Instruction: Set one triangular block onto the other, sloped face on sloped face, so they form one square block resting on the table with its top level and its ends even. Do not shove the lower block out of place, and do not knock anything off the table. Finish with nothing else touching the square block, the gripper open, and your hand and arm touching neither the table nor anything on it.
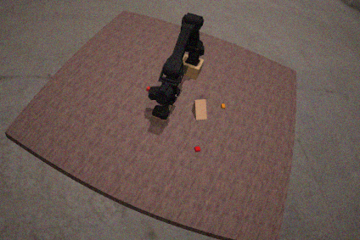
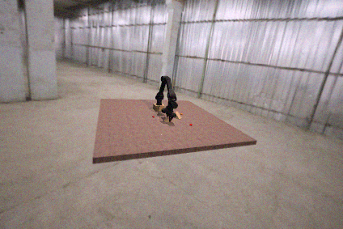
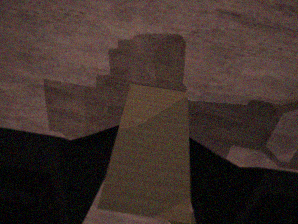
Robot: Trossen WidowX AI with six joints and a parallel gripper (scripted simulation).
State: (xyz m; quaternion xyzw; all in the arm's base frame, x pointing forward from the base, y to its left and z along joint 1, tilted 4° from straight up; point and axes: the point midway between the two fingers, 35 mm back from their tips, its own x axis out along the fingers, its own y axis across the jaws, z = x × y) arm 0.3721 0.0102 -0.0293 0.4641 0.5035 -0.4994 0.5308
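One triangular block (image 1: 160, 119) (image 2: 166, 121) (image 3: 150, 170) of pale wood is between my fingers. My gripper (image 1: 160, 115) (image 3: 151, 133) points down and is shut on it, a black finger against each side in the wrist view. The block is very low, at or just above the table; the views do not show whether it touches. The other triangular block (image 1: 200, 109) (image 2: 178, 115) lies on the table to the right of my gripper in the top view, apart from it. It is out of the wrist view.
A red cube (image 1: 197, 148) (image 2: 191, 125) lies in front of the free block. An orange cube (image 1: 223, 106) lies to its right. Another red cube (image 1: 148, 88) (image 2: 153, 116) lies close beside my arm. A wooden box (image 1: 192, 71) (image 2: 156, 108) stands at the arm's base.
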